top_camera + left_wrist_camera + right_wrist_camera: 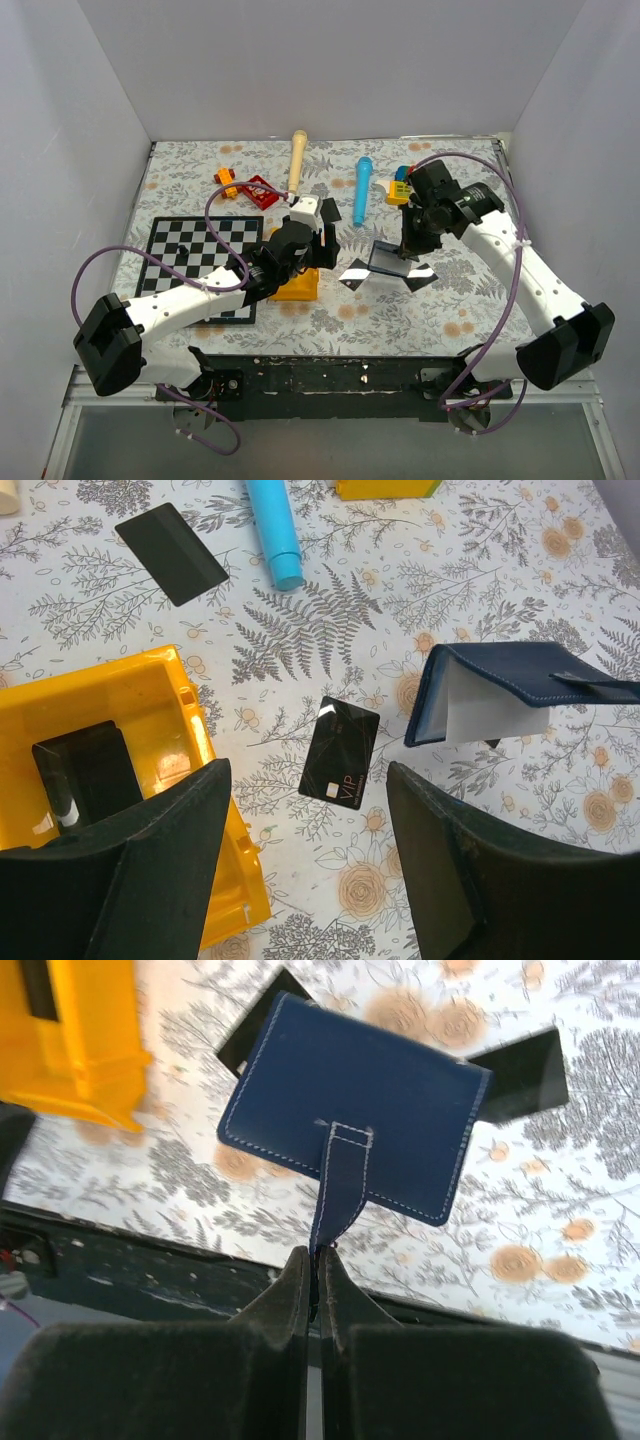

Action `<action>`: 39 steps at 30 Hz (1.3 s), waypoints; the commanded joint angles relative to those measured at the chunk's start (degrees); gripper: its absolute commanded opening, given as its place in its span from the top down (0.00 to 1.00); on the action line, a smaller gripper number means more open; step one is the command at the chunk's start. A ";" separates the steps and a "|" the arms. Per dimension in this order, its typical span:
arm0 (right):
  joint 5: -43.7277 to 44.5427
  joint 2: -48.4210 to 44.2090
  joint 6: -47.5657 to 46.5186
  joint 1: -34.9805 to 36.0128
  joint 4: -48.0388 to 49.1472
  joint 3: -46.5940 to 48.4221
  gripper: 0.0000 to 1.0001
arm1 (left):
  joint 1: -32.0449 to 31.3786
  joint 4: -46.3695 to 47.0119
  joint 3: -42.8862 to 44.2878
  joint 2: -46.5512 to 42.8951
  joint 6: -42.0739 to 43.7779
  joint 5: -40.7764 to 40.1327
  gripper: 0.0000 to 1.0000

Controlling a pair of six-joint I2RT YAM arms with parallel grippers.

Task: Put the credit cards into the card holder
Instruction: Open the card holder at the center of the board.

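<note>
The card holder (360,1110), a navy-blue wallet, hangs by its strap with its lower edge near the flowered tablecloth, also seen in the left wrist view (500,685) and from above (388,258). My right gripper (322,1252) is shut on that strap (338,1185). One black credit card marked VIP (340,750) lies flat left of the wallet (355,272). A second card (520,1075) lies at the wallet's other side (420,278). My left gripper (305,778) hovers open just short of the VIP card, nothing between its fingers (440,870).
A yellow bin (150,700) with a black item inside sits under the left gripper (318,232). A third black card (170,552) and a blue marker (275,530) lie farther back. A chessboard (200,250), wooden stick (298,160) and small toys (400,188) lie around.
</note>
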 commanded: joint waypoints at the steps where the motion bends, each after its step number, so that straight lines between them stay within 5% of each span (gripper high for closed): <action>1: -1.65 1.99 -3.50 -0.16 -6.52 1.51 0.99 | -0.03 1.02 0.92 -1.04 0.95 1.29 0.37; 9: -33.29 3.14 -2.63 -2.62 6.21 -6.22 0.99 | -0.03 1.55 -0.58 -3.15 2.01 2.08 0.38; 21: -50.63 9.90 8.97 -9.65 30.66 -23.00 0.99 | -0.03 2.08 -2.16 -4.38 2.36 3.40 0.39; 39: -26.83 8.95 6.96 -14.40 26.28 -24.68 0.99 | -0.03 2.34 -1.46 -1.75 4.12 5.60 0.41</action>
